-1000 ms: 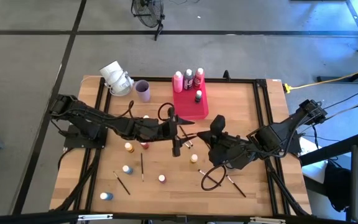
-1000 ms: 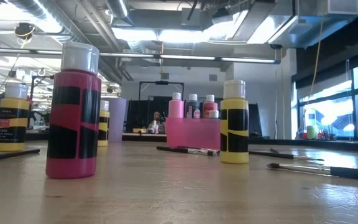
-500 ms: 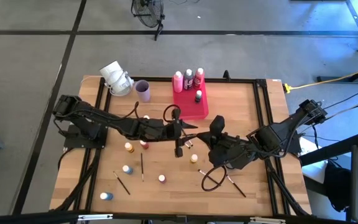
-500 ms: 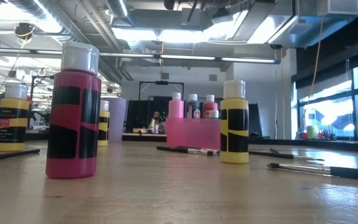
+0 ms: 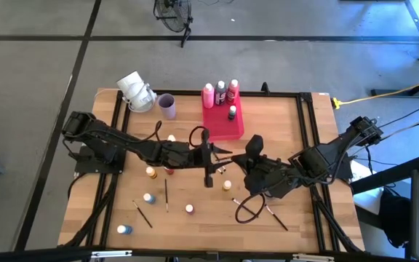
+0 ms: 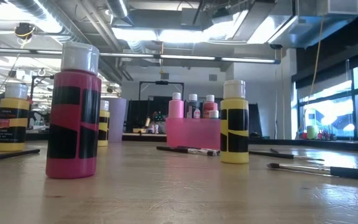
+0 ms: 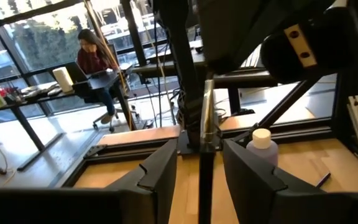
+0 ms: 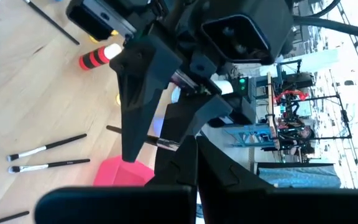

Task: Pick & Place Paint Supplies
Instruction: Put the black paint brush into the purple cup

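Clock read from the middle of the table (image 5: 297,116), six at the near edge. At seven o'clock, nearest the edge, stands a blue bottle (image 5: 124,229), with a second blue bottle (image 5: 148,197) just beyond it and a loose brush (image 5: 142,215) lying between them. Another loose brush (image 5: 275,217) lies at four o'clock. A red bottle (image 5: 189,209) stands at six.

In the middle, the left gripper (image 7: 201,149) has its fingers closing around a paintbrush (image 7: 206,112), which sticks out forward between them, the metal collar showing past the fingertips. A white-capped bottle (image 7: 261,140) stands close beside it. Just towards two o'clock lies the right gripper (image 8: 194,162), its fingers pressed together on the same paintbrush.

Farther off at twelve o'clock sits the pink-red tray (image 5: 220,129), with a pink bottle (image 5: 208,94), a dark bottle (image 5: 221,91), a red-bodied bottle (image 5: 233,89) and a small green bottle (image 5: 232,113) upright in it. The lilac cup (image 5: 167,106) stands at eleven.
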Action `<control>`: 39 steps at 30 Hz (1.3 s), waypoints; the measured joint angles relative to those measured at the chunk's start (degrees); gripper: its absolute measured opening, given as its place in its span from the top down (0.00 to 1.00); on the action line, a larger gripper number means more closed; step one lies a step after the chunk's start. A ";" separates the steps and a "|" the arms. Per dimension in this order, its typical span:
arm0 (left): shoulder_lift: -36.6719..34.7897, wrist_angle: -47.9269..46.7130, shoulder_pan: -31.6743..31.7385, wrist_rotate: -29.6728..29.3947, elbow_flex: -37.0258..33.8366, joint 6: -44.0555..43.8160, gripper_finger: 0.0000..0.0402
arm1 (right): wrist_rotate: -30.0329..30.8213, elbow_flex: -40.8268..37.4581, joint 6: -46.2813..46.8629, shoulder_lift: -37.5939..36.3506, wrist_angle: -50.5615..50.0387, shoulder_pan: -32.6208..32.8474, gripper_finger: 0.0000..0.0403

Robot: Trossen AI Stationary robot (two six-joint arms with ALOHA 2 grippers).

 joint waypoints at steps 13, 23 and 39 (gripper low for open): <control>0.00 0.02 0.22 -0.35 0.00 -0.01 0.80 | -0.04 0.00 1.70 0.00 -0.81 -0.26 1.00; 0.00 -0.02 0.16 -0.31 0.06 0.00 0.97 | -5.54 -0.02 4.77 0.00 -0.28 -0.92 1.00; 0.00 -5.85 -2.22 -8.16 0.09 -0.92 0.97 | 31.27 -0.02 27.36 0.00 -9.52 5.44 0.71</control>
